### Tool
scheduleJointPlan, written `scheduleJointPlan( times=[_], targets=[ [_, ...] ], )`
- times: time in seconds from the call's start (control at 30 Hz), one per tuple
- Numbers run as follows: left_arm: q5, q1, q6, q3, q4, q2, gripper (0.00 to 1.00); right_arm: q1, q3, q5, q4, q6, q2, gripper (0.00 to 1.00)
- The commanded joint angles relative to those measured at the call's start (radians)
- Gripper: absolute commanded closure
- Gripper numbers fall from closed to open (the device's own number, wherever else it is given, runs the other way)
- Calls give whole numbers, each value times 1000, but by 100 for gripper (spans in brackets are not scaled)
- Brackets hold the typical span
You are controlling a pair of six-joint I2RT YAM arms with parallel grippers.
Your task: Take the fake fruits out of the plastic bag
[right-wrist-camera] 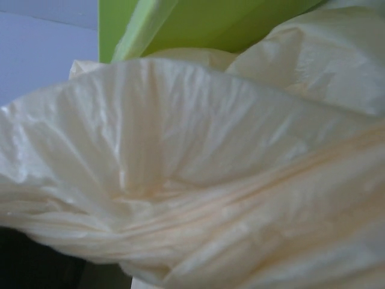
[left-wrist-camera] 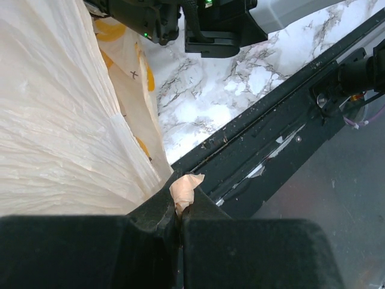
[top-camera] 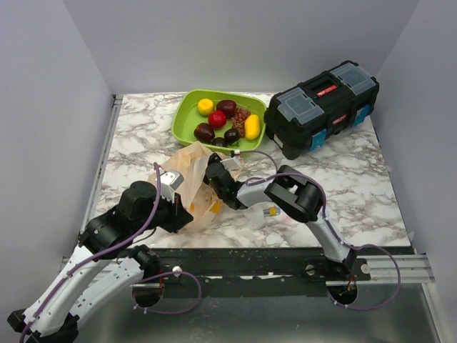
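- Top view: the fake fruits (top-camera: 227, 120) are lying in the lime-green tray (top-camera: 187, 120). The plastic bag (top-camera: 187, 166) beside it is hiding the jaws of the right gripper (top-camera: 215, 174), so I cannot tell their state.
- Left wrist: the left gripper (left-wrist-camera: 179, 209) is pinching only a thin scrap of bag, which could be slipping free.
- Right wrist: film is blocking most of the view, so a blind grab risks snagging the bag.

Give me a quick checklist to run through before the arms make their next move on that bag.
1. Left gripper pinching the plastic bag: ok, shut on a fold.
2. Right gripper open or shut: cannot tell, its wrist view shows mostly bag.
3. Fake fruits in the lime-green tray: ok, several lie there.
4. Fruit left inside the bag: cannot tell.
5. Black toolbox apart from both arms: ok.
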Motion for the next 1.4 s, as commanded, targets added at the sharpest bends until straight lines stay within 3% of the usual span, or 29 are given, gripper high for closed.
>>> scheduleJointPlan(
  times=[0.0, 0.2, 0.37, 0.5, 0.6, 1.13, 1.3, 1.37],
  targets=[
    [63, -4, 22, 4, -5, -37, 100, -49, -126, 109, -30, 26, -78, 43],
    [83, -5, 10, 0, 17, -137, 100, -90, -354, 214, -4, -60, -285, 43],
    [135, -6, -13, 12, 24, -60, 100, -90, -433, 165, 40, -164, -391, 43],
    [178, -7, -31, 35, 51, 7, 100, -77, -433, 44, 45, -169, -387, 43],
    [170, -7, -21, 19, 89, -31, 100, -66, -428, -22, 81, -153, -353, 52],
    [240, -14, 10, -45, 133, -8, 100, -50, -232, -178, 68, -27, -177, 47],
    [187, -15, -2, -39, 120, -12, 100, -40, -331, -82, 65, -141, -253, 41],
    [174, -15, -6, -38, 114, -21, 100, -43, -424, 23, 70, -172, -321, 33]
  ],
)
